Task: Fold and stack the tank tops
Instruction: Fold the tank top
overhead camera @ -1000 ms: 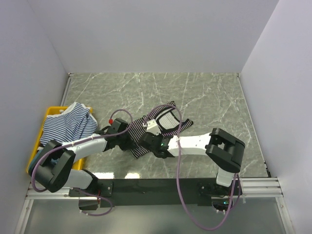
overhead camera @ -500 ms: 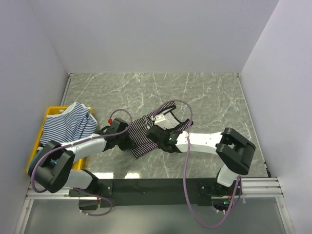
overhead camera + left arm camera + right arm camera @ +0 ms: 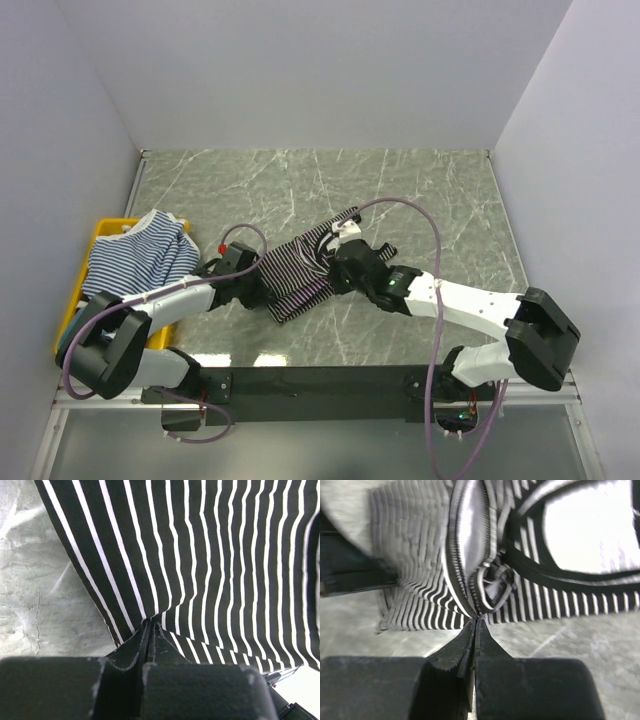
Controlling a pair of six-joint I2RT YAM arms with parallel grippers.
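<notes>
A black-and-white striped tank top (image 3: pixel 300 265) lies bunched on the marble table between my two arms. My left gripper (image 3: pixel 262 290) is shut on its left edge; in the left wrist view the striped tank top (image 3: pixel 210 555) runs up from the closed left gripper (image 3: pixel 149 625). My right gripper (image 3: pixel 335 272) is shut on a fold at its right side; in the right wrist view the tank top (image 3: pixel 470 570) with its black-trimmed armhole hangs off the closed right gripper (image 3: pixel 476 617). A blue-and-white striped tank top (image 3: pixel 140 255) is heaped in the yellow bin (image 3: pixel 100 232).
The yellow bin stands at the table's left edge against the wall. White walls enclose the marble table (image 3: pixel 420 190) on three sides. A black rail (image 3: pixel 330 382) holding the arm bases runs along the near edge. Purple cables loop above both arms.
My right gripper closed on the black-and-white top and moved up, the arm swinging out with it. The cloth has been lifted at a fold. The left gripper has stayed put, still gripping.
</notes>
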